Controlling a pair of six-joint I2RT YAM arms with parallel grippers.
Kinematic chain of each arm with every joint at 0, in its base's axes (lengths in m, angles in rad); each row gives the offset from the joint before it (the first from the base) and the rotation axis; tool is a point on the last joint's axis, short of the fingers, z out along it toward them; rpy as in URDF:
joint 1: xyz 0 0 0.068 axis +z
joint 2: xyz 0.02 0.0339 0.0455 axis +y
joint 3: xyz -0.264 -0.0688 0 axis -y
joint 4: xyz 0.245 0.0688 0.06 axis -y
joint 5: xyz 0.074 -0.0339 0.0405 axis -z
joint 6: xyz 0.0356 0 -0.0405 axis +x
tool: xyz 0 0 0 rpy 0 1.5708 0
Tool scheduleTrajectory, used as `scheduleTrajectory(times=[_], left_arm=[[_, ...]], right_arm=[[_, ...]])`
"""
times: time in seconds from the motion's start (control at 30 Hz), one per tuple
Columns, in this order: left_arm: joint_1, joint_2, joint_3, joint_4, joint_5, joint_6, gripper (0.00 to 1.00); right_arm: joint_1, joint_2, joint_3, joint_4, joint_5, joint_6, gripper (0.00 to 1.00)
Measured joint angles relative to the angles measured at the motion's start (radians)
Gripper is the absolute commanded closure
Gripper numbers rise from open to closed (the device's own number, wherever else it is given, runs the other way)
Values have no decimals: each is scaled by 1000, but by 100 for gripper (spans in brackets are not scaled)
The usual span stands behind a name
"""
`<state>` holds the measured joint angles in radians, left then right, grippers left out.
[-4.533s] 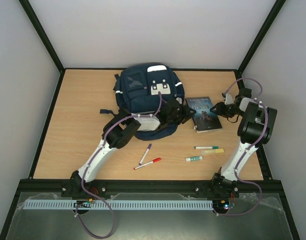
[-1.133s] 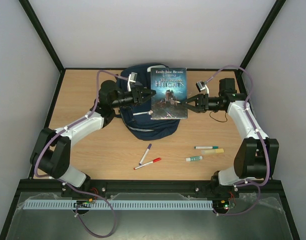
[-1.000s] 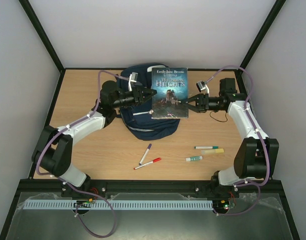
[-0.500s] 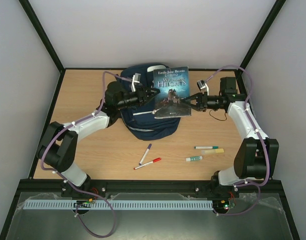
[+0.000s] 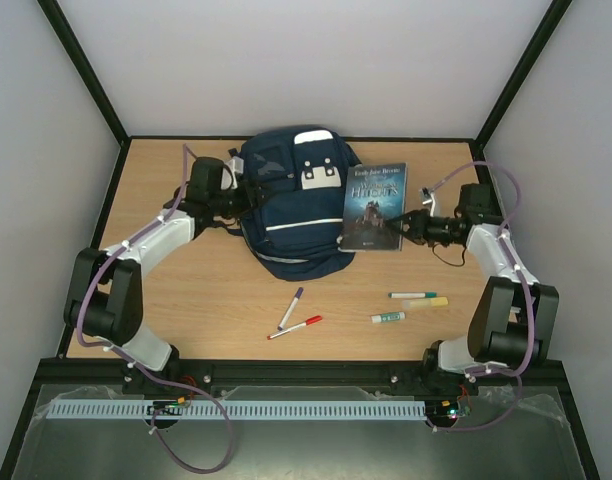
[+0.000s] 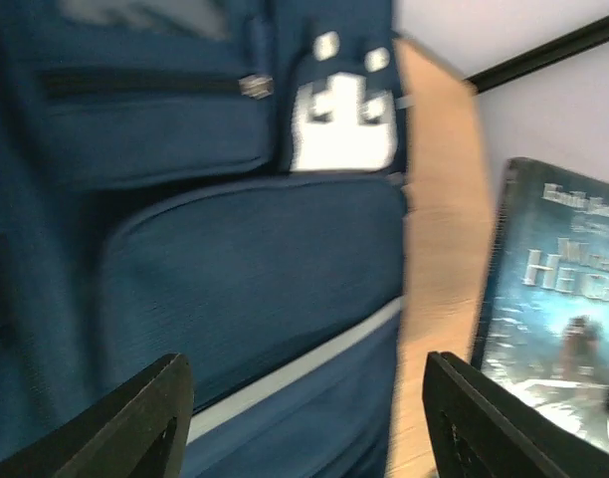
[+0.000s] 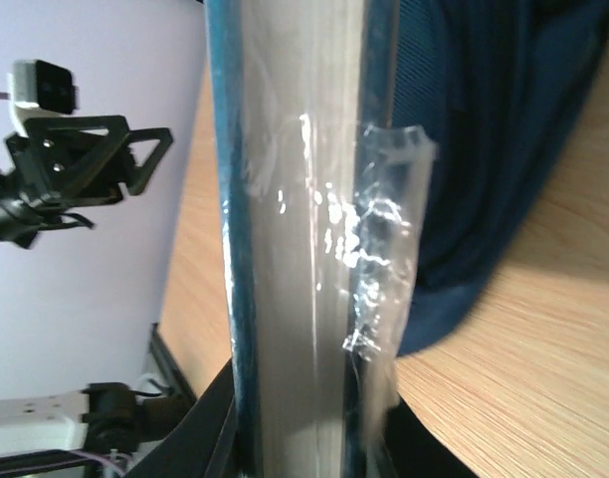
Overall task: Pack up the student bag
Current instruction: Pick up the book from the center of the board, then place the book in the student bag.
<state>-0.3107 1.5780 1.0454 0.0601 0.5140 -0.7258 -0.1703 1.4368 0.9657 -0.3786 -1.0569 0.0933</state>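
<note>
Clamping the book (image 5: 374, 205) by its right edge, the right gripper (image 5: 412, 222) held it tilted just beside the student bag (image 5: 296, 200), which lay front-up at the far middle of the table (image 5: 186, 290); the left gripper (image 5: 236, 196) sat at the bag's left side, jaws wide, nothing between them. This looked like the book-loading step, and next probably needed the left to hold an opening while the book slid in. Count: one bag, one book, five loose small items: purple pen (image 5: 291, 307), red pen (image 5: 298, 325), green pen (image 5: 413, 295), yellow highlighter (image 5: 435, 302), glue stick (image 5: 388, 317).
</note>
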Motion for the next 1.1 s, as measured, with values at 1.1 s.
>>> scheduleTrajectory(times=[1.1], left_arm=[[-562,124,195,-595,-656,836,46]], right_arm=[[-84,-121,-77,5,99,-113,99]])
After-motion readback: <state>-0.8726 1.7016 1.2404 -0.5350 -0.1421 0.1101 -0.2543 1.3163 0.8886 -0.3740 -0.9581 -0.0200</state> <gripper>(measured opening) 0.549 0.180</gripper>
